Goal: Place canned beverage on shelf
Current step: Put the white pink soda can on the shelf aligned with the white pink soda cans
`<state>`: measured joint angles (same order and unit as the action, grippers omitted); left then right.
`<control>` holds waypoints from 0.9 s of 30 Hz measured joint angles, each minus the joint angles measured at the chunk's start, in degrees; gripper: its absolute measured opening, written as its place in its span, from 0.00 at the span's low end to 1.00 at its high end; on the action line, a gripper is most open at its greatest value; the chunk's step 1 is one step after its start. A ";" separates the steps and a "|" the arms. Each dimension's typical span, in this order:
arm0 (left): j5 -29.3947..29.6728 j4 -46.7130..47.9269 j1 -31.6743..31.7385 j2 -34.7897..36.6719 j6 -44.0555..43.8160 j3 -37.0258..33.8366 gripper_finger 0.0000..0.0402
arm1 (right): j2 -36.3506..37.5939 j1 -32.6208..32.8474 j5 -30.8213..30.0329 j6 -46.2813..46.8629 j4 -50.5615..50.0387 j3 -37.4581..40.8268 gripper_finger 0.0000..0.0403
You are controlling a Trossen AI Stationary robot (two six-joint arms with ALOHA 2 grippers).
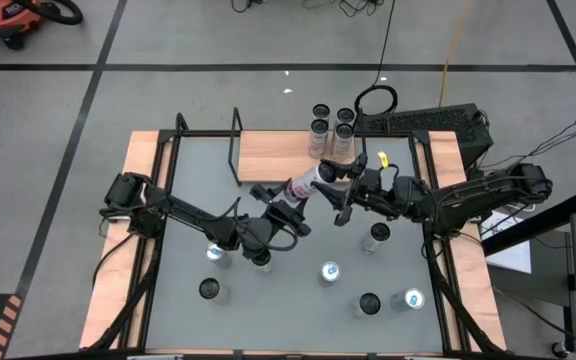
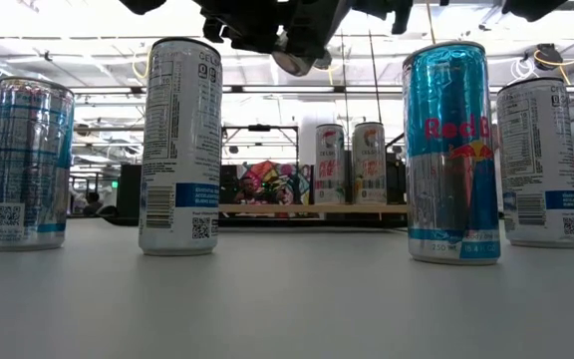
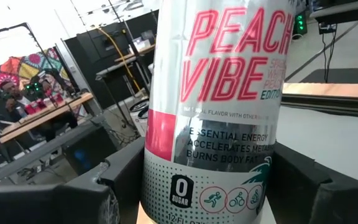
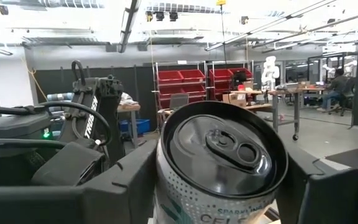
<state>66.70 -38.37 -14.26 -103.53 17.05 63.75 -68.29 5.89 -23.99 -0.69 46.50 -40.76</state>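
one white-and-pink slim can (image 1: 303, 185) hangs tilted above the grey worktop (image 1: 298, 250) just before the light-wood shelf (image 1: 278, 155) bearing four cans, left gripper (image 1: 286, 208) pinching its base, right gripper (image 1: 345, 190) flanking its top, seven cans standing below.

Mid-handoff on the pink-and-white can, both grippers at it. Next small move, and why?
Probably the right gripper should finish closing on the can before the left gripper lets go. The can hangs tilted above the table, gripped by the left fingers; the right fingers flank its top end. Four cans already stand on the shelf, its destination.
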 joint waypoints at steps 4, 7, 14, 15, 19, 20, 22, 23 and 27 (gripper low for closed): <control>-0.04 0.23 0.04 0.00 -0.01 0.00 0.63 | 0.00 -0.61 0.28 0.17 -0.04 0.01 0.47; -0.07 1.43 0.04 0.00 -0.45 0.02 0.63 | 0.00 -0.64 0.26 -0.01 -0.19 0.01 0.47; -0.58 2.89 -1.68 0.02 -0.19 0.11 0.78 | 1.25 -0.78 2.30 -4.53 -1.85 0.06 0.47; -0.57 2.89 -2.08 0.03 -0.21 0.11 0.81 | 1.71 -1.10 3.25 -5.03 -2.46 0.10 0.46; 0.91 3.01 -3.28 0.04 -0.08 0.11 0.90 | 4.48 -3.36 7.57 -5.41 -6.90 0.10 0.46; 1.07 3.10 -3.49 0.06 -0.07 0.11 0.91 | 5.11 -4.15 9.03 -5.68 -8.40 0.10 0.46; 1.14 3.51 -3.93 0.20 0.33 0.11 0.91 | 6.30 -6.05 11.82 -6.14 -11.91 0.10 0.46; 1.13 3.61 -4.05 0.22 0.75 0.11 0.91 | 6.77 -7.20 13.61 -6.27 -13.76 0.10 0.46; 0.04 5.11 -4.16 0.89 2.82 0.11 0.92 | 8.44 -13.08 22.16 -7.56 -19.27 0.10 0.46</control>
<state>66.74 -33.26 -18.42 -102.64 19.87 63.86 -59.85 -7.18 -1.82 -8.25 27.23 -40.66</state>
